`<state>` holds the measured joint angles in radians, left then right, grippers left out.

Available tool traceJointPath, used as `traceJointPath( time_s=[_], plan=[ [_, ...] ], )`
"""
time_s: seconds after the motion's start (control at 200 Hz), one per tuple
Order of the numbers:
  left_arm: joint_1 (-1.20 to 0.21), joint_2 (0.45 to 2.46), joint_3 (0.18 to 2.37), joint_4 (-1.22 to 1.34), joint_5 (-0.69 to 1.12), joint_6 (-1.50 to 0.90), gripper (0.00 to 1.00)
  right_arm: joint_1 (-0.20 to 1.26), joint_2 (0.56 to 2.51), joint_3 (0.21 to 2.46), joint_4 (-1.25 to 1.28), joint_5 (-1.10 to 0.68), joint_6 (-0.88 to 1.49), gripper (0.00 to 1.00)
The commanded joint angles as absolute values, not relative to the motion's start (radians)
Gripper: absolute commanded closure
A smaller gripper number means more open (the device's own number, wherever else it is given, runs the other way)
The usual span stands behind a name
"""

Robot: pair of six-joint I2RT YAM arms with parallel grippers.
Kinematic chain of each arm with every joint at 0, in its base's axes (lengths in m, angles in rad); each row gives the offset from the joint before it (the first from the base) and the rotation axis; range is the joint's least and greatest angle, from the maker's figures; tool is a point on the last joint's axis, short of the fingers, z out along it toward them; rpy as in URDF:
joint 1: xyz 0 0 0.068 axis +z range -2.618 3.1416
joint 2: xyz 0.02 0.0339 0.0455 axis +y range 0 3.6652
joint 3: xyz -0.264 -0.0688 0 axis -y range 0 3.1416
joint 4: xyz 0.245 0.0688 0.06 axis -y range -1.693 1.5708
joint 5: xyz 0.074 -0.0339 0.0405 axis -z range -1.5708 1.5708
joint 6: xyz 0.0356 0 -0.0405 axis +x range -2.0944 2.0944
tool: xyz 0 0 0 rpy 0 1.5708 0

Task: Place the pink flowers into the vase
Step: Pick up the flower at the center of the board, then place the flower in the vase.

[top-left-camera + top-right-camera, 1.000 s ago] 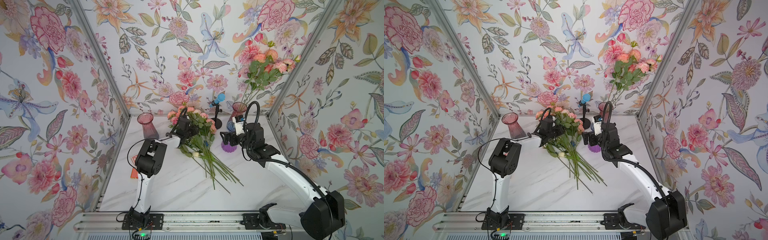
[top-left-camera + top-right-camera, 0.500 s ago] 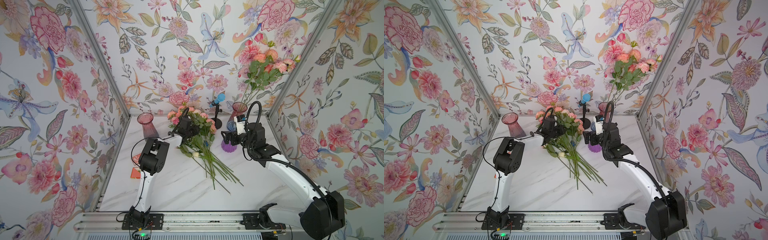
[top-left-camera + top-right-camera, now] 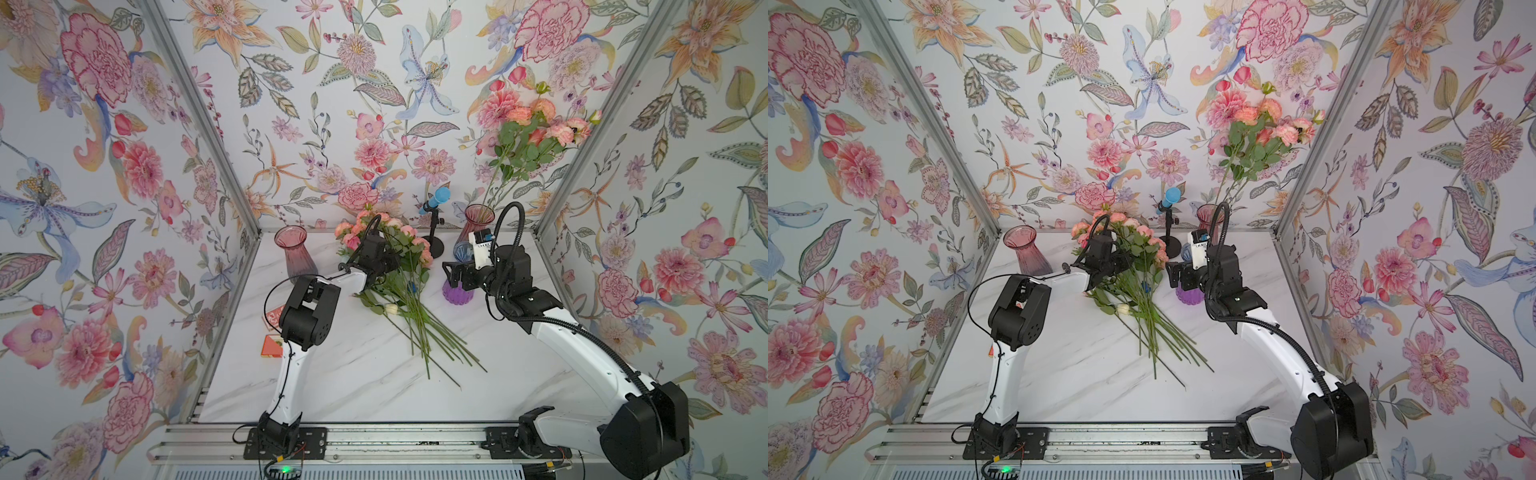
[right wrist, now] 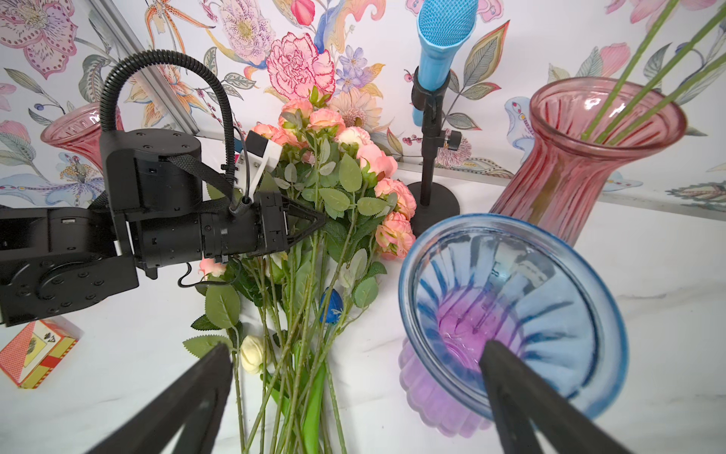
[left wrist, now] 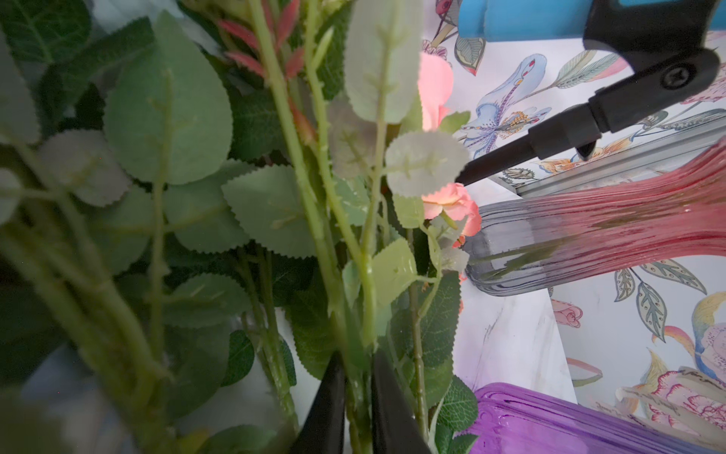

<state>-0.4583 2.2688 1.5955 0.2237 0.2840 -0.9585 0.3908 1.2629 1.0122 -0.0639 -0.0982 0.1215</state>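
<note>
Nearest the front edge of the bench [image 3: 353, 390] lie the cut stem ends of the pink flowers [image 3: 395, 274]. The bunch lies flat, its long axis running from there toward the back edge, with the blooms leaning a little toward the back left corner. Midway up, in the leafy part, the left fingers [image 5: 330, 405] come in from the bench's left side, across the stems. They pinch one green stem between them, with others crowding close by. The right fingers [image 4: 188, 397] hover spread wide just right of the bunch, close by the blue-and-purple vase [image 3: 457, 293], and hold nothing. So the left arm has the flower. Farther back, in the back right corner, stands the pink vase [image 3: 478, 220] with pink blooms already in it, which is probably the target. It lies behind and to the right of the pinch, past the microphone stand [image 3: 434, 232]. The stem likely has to swing upright, cut end down, before it crosses over.
</note>
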Motion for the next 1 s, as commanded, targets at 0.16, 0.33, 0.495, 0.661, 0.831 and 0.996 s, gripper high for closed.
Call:
traceJointPath(
  time_s=[0.16, 0.33, 0.495, 0.661, 0.831, 0.996],
  plan=[
    [-0.466, 2.283, 1.626, 0.226, 0.284, -0.942, 0.97, 0.386, 1.273, 1.009, -0.041, -0.115, 0.139, 0.01],
    [-0.461, 2.255, 1.615, 0.227, 0.288, -0.936, 1.0, 0.387, 1.275, 1.011, -0.041, -0.123, 0.143, 0.01],
    [-0.447, 2.205, 1.603, 0.247, 0.32, -0.939, 1.0, 0.394, 1.279, 1.031, -0.066, -0.125, 0.144, 0.01],
    [-0.434, 2.14, 1.598, 0.259, 0.333, -0.936, 1.0, 0.428, 1.282, 1.073, -0.111, -0.128, 0.139, 0.01],
    [-0.433, 2.075, 1.569, 0.265, 0.338, -0.928, 1.0, 0.465, 1.282, 1.092, -0.147, -0.111, 0.123, 0.01],
    [-0.428, 2.011, 1.503, 0.296, 0.362, -0.924, 1.0, 0.491, 1.279, 1.093, -0.163, -0.119, 0.129, 0.01]
  ],
)
